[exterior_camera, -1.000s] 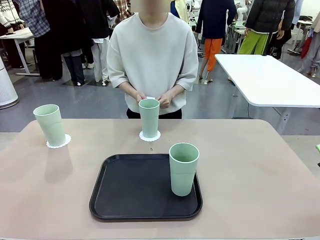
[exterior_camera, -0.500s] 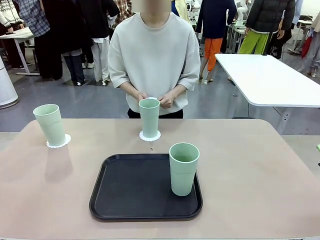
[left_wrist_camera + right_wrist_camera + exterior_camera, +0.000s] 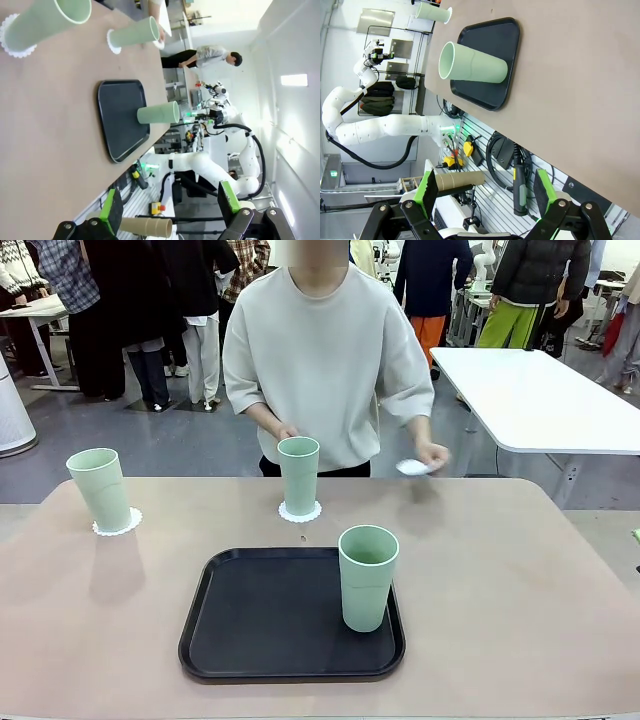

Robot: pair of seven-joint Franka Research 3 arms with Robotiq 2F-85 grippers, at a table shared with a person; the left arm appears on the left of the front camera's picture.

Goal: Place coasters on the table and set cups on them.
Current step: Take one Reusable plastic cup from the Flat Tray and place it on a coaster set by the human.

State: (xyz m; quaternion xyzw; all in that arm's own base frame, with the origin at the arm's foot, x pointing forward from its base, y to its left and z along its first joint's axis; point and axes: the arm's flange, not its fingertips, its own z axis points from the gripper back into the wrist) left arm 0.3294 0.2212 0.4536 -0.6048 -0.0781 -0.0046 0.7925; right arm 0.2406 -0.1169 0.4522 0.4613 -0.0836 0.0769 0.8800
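Two pale green cups stand on white lacy coasters on the beige table (image 3: 520,580): one cup (image 3: 100,489) on a coaster (image 3: 119,526) at the far left, another cup (image 3: 299,475) on a coaster (image 3: 300,513) at the far middle. A further cup (image 3: 367,578) stands on the black tray (image 3: 250,620). The person's hand holds a white coaster (image 3: 412,467) above the table's far right part. My left gripper (image 3: 170,205) is open with nothing in it, off the table's side, facing the cups (image 3: 157,112). My right gripper (image 3: 486,192) is open and holds nothing, with the tray cup (image 3: 472,63) ahead of it.
A white rectangular table (image 3: 540,400) stands beyond the far right corner. The person stands at the far edge behind the middle cup. Clothed figures stand still farther back. The tray's left half is bare.
The person's hand has swung from behind the middle cup out to the right, carrying a coaster. The cups and both grippers have stayed put.
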